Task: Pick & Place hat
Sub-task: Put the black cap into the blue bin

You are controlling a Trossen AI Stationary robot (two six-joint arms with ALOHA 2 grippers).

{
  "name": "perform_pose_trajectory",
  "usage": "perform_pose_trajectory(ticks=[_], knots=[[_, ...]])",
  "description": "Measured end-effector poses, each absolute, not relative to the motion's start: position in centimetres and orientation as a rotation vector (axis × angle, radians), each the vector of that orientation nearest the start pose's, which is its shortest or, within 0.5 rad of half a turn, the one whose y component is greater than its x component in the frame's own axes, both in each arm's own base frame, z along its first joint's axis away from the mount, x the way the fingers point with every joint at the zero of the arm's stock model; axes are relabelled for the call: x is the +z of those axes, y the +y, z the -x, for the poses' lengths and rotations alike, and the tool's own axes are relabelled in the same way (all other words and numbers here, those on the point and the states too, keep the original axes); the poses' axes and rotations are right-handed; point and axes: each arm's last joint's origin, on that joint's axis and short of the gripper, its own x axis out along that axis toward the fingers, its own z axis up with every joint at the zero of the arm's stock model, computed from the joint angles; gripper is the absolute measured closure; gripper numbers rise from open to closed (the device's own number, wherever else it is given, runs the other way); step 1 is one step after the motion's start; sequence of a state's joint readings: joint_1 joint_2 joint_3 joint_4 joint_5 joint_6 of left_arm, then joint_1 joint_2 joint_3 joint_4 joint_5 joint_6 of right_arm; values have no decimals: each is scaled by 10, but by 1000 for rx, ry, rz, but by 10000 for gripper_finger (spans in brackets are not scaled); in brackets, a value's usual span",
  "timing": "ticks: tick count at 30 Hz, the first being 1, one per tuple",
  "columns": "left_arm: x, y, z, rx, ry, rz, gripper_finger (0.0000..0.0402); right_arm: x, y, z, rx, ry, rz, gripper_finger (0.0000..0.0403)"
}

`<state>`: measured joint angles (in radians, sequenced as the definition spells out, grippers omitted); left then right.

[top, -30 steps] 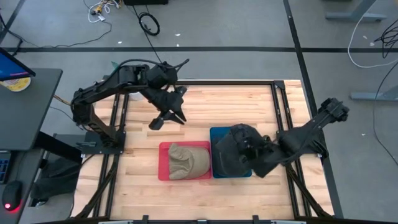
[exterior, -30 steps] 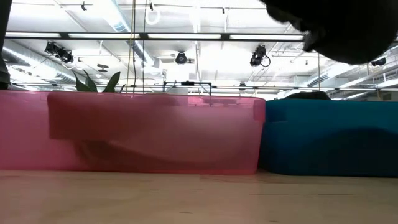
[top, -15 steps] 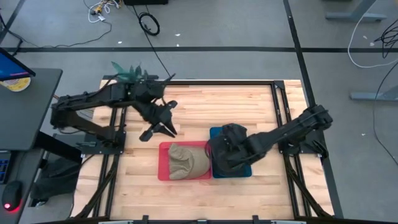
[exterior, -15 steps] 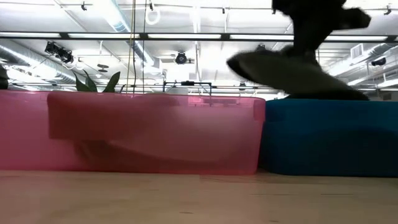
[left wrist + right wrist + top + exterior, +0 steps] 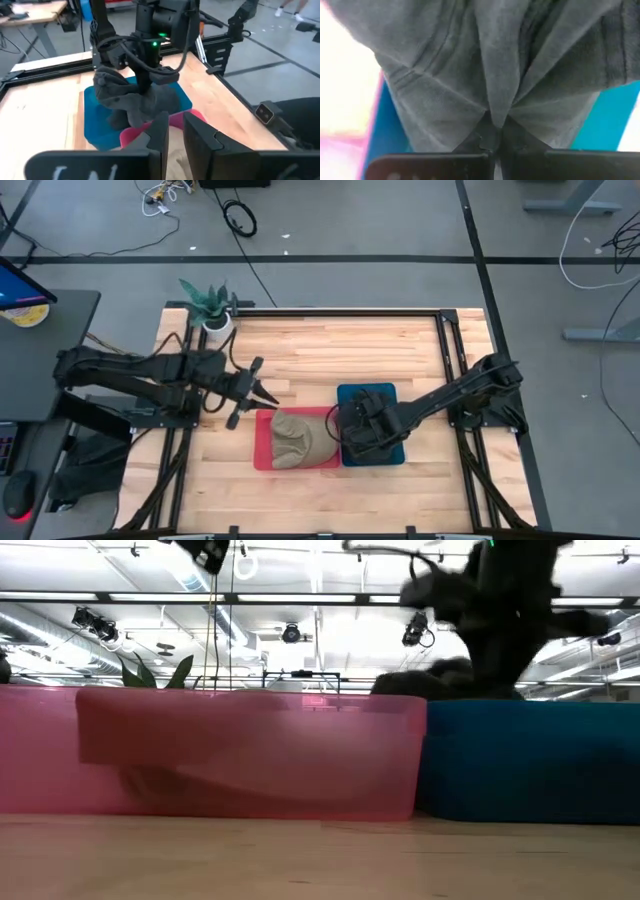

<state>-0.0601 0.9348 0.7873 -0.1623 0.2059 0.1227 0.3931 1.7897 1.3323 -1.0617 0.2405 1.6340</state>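
Over the shallow blue plastic bin (image 5: pixel 345 393) on the wooden table (image 5: pixel 330 350), the right gripper (image 5: pixel 357 420) is pinching a bunched fold of the dark grey fabric hat (image 5: pixel 132 100). The right wrist view is showing its two dark fingers (image 5: pixel 482 137) pressed together on a pleat of the grey cloth, with the blue bin wall (image 5: pixel 385 130) visible to either side. From the left wrist view, the hat is hanging crumpled beneath the right gripper (image 5: pixel 144 82), its lower folds sitting on or just above the blue bin floor (image 5: pixel 95 117); whether it is touching cannot be told. In the low view the dark hat (image 5: pixel 440 675) is showing just above the blue bin's rim (image 5: pixel 530 705), under the right arm.

Beside the blue bin, touching its side, a shallow translucent pink-red plastic bin (image 5: pixel 262 455) is holding a beige fabric hat (image 5: pixel 300 438), which is lying crumpled inside it.

The left gripper (image 5: pixel 243 390) is hovering near the far left corner of the pink-red bin, holding nothing, and its fingers (image 5: pixel 160 132) are standing slightly apart with a narrow gap between them. The left arm is reaching in high from the left edge of the table.

A small potted green plant (image 5: pixel 208 300) in a white pot is standing at the far left corner of the table, well apart from both bins.
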Motion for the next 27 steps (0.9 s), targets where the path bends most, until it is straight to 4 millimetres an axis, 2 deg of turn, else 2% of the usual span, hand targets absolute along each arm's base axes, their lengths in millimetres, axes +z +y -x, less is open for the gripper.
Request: perform_pose_trajectory(ticks=[5, 10, 15, 21, 27], knots=[[276, -20, -195, -210, 246, -111, 345, 183, 116, -298, -1030, 1092, -922, 397], [253, -19, -191, -193, 278, -116, 345, 179, 115, -295, -1075, 1086, -926, 394], [248, -18, -190, -184, 292, -145, 345, 178, 113, -293, -1069, 1074, -838, 391], [244, -17, -189, -140, 335, -118, 345, 185, 110, -291, -1000, 1099, -772, 345], [239, -15, -187, -100, 398, -131, 345, 210, 104, -282, -960, 1033, -763, 274]])
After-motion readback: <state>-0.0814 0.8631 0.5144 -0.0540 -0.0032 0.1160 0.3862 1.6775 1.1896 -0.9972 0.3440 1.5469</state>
